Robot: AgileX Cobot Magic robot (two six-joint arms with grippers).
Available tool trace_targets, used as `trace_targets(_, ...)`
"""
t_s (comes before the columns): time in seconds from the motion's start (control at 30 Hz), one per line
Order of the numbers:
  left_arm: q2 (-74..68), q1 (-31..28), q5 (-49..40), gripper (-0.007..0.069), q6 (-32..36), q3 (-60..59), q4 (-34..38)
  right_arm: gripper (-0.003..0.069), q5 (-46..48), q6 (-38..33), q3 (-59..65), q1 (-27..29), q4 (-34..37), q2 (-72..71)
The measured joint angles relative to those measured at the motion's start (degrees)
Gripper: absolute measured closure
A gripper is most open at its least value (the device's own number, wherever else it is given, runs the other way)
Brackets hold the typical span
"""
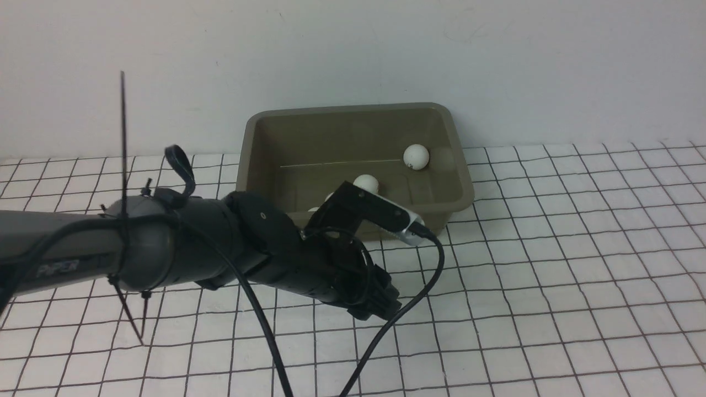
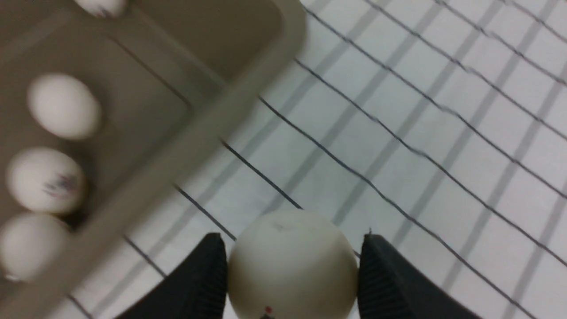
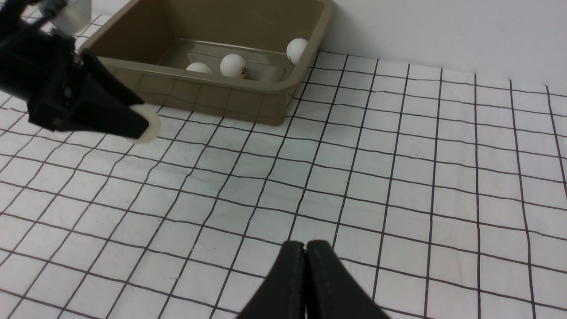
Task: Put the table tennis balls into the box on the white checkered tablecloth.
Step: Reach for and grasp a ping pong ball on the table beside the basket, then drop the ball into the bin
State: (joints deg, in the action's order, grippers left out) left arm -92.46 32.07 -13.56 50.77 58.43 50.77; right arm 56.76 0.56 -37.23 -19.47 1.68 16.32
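- Gripping one matte white table tennis ball [image 2: 292, 266], your left gripper [image 2: 292, 270] has its black ribbed fingers [image 2: 199, 283] pressed against the ball's two sides, above the white checkered tablecloth [image 2: 421, 110] just outside the box's rim.
- You can see a small red-and-dark mark at the held ball's lower edge; it is too small to read.
- Your box [image 1: 353, 160] is a rounded-corner olive-grey plastic tub with a flared rim and sloping, smooth walls, standing on the tablecloth close to the pale wall [image 1: 353, 49].
- Inside it, the left wrist view shows four more balls [image 2: 64, 106]; one [image 2: 46, 181] carries a blurred dark-and-red logo, not legible.
- The cloth is white with a thin black grid, slightly wrinkled.
- Your left arm [image 1: 165, 248] is a dark, smooth tube bound with black cable ties [image 1: 124, 220]; pale lettering on it reads roughly "PiPER".
- Your right gripper [image 3: 305, 274] has its black fingers pressed together with nothing between them, over bare cloth well apart from the box.
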Motion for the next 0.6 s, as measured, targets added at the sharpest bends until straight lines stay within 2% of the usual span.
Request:
trace_targets(0.17,-0.49,-2.63,6.35,0.0283,0.00,2.41,0.00,0.0676,0.00,0.00,0.00,0.00,0.05,0.00)
trace_targets(0.43,-6.43,-7.97,7.01,0.0283,1.11,7.90,0.00,0.0676,0.00,0.00,0.00,0.00,0.05,0.00)
trace_targets(0.6,-11.40,-9.56,9.60,0.0283,8.29,11.87,-0.07,0.0676,0.00,0.00,0.00,0.00,0.05,0.00)
